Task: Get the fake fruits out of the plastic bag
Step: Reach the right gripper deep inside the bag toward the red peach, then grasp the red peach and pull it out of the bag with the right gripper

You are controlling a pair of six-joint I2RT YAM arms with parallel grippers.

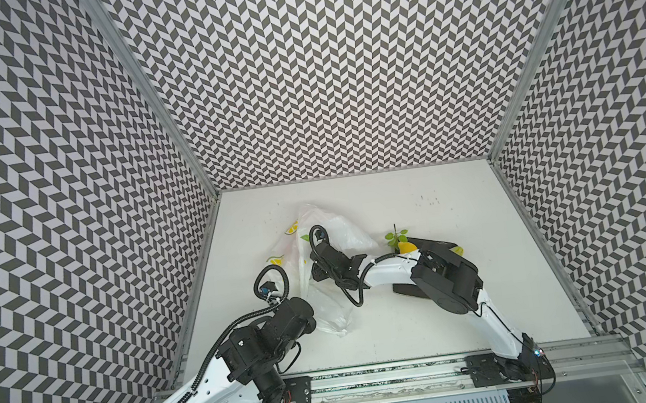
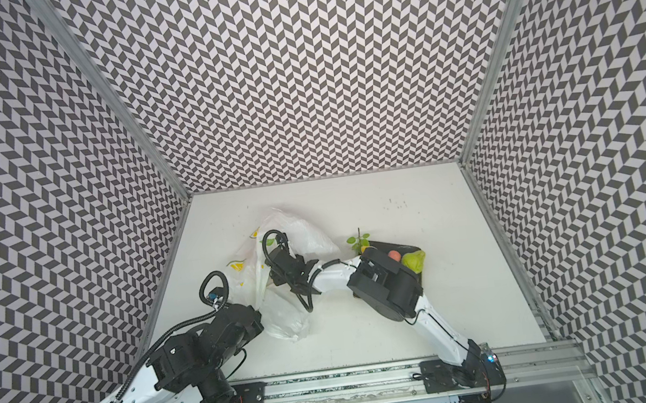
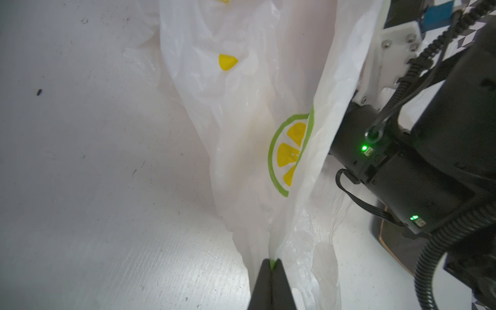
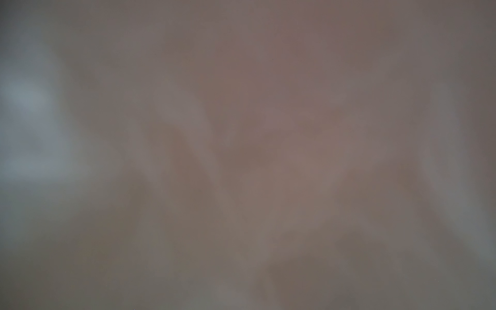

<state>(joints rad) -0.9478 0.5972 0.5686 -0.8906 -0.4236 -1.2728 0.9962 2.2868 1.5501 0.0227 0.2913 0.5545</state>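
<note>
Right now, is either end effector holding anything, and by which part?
The left end effector is shut on the plastic bag, pinching a bunched fold of its film. The right end effector reaches into the bag, jaws hidden: cannot tell.

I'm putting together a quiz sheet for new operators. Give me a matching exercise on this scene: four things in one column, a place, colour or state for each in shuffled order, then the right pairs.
Things:
1. left gripper
2. plastic bag
3. leafy sprig
4. green fruit

Descriptions:
A. lying on the dark plate
B. shut, pinching thin film
C. white, printed with lemon slices
D. sticking up at the plate's far edge

Pairs: 1-B, 2-C, 3-D, 4-A
</note>
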